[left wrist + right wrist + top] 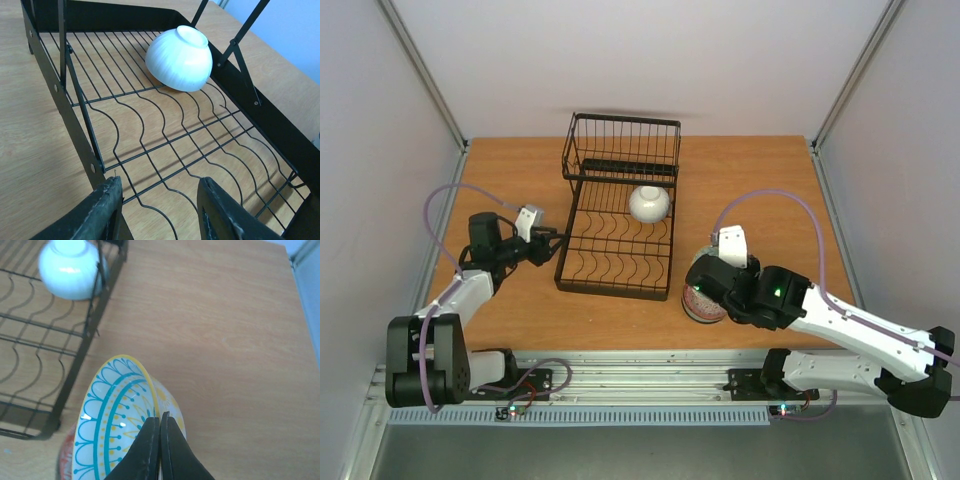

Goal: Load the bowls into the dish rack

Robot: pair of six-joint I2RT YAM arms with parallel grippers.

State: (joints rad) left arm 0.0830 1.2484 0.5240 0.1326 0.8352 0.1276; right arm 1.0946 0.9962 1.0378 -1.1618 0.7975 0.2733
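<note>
The black wire dish rack (620,215) stands mid-table, its basket section at the far end. One white bowl (649,203) lies upside down in it; it also shows in the left wrist view (180,57) and the right wrist view (70,267). My right gripper (160,417) is shut on the rim of a blue-and-white bowl with yellow rim and centre (110,415), tilted on edge just right of the rack. A pink-red patterned bowl (698,308) sits beneath it. My left gripper (160,195) is open and empty at the rack's left rail (75,130).
Bare wooden table (760,180) lies right of the rack and on its left (510,180). White walls enclose the table on three sides. The other bowls are hidden under my right wrist or out of view.
</note>
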